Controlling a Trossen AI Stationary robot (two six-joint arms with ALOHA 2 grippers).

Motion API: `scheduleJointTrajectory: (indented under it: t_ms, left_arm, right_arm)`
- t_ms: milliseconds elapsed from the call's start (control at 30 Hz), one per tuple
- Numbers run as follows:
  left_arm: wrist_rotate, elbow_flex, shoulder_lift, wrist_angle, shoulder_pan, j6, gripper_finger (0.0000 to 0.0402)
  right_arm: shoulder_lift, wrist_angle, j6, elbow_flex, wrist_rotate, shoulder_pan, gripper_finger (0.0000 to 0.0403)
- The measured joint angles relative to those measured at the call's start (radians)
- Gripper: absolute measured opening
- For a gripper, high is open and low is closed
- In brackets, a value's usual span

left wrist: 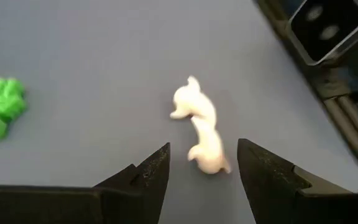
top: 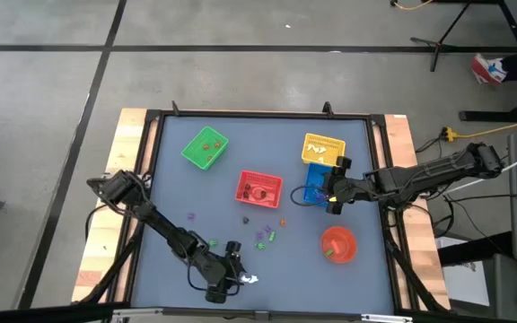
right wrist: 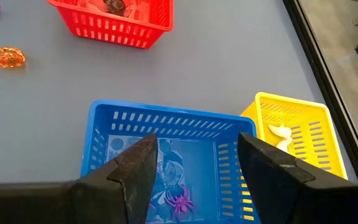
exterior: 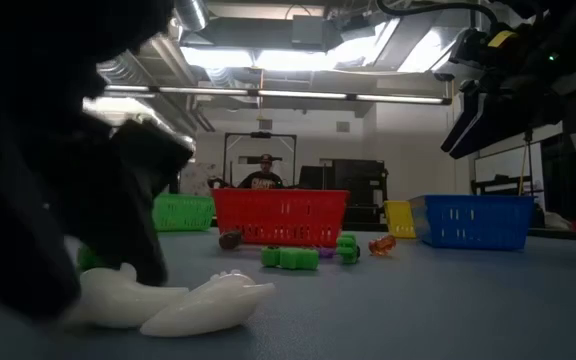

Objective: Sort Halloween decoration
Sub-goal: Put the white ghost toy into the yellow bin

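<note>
White trinket (left wrist: 201, 127) partly hidden by left jaws

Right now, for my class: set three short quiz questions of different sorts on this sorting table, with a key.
1. True or false: the left gripper is clamped on the white trinket.
2. Which basket does the right gripper hang over? A red, B blue, C green.
3. Fill in: a white piece lies in the ____ basket.

Key
1. False: its fingers stand open either side of the trinket, which lies on the table.
2. B, the blue basket, with a purple spider inside.
3. Yellow: the yellow basket beside the blue one.
</note>
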Motion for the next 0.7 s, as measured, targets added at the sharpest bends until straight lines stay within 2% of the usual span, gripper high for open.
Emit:
scheduleJointTrajectory:
  t_ms: [533,700]
  left_arm:
    - [-0.007,0.001,0.03,0.01,0.0,0.001,0.017]
    - [-0.015,0.001,0.031,0.009,0.0,0.001,0.015]
  right_arm:
    - [0.0,0.0,0.0,0.0,0.0,0.0,0.0221]
    - [0.0,0.0,0.0,0.0,0.0,0.0,0.0221]
